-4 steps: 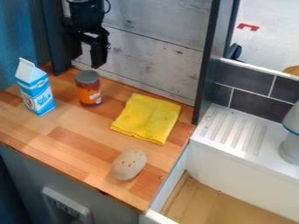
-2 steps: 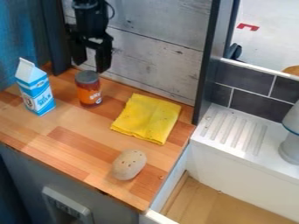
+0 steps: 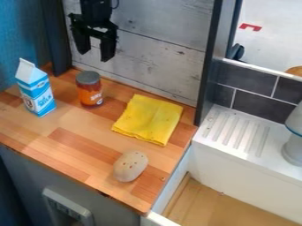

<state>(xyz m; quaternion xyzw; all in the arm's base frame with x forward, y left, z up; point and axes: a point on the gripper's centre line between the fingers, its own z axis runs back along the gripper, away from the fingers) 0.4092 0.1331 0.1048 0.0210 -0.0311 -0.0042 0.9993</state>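
Worktop: I am looking down at a worktop [image 3: 70, 143] of orange-brown wooden strips, with a grey plank wall [image 3: 159, 62] behind it.
Gripper: the black gripper [image 3: 95, 55] hangs at the upper left, in front of the planks, with its jaws parted and the wall showing between them.
Jar: nearest the gripper, apart from it, a jar [image 3: 89, 92] stands upright towards the back of the worktop, between carton and cloth.
Carton: a blue and white carton [image 3: 36, 93] with a peaked top stands upright left of the jar; its contents are hidden.
Basin: at the lower right is a white basin [image 3: 242, 183] with a light wooden bottom.
Drainer: a white ridged drainer [image 3: 236, 132] lies behind the basin, with a pale grey vessel [image 3: 294, 148] at the right edge, its inside out of sight.
Jar's look: short and round, dark grey lid on, reddish brown below the lid, then an orange label with pale markings. I cannot tell what it holds.
Cloth: a yellow cloth [image 3: 149, 119] lies flat to the right of the jar.
Oval thing: a pale tan, potato-like thing [image 3: 130, 166] with small dark spots lies near the worktop's front right corner.
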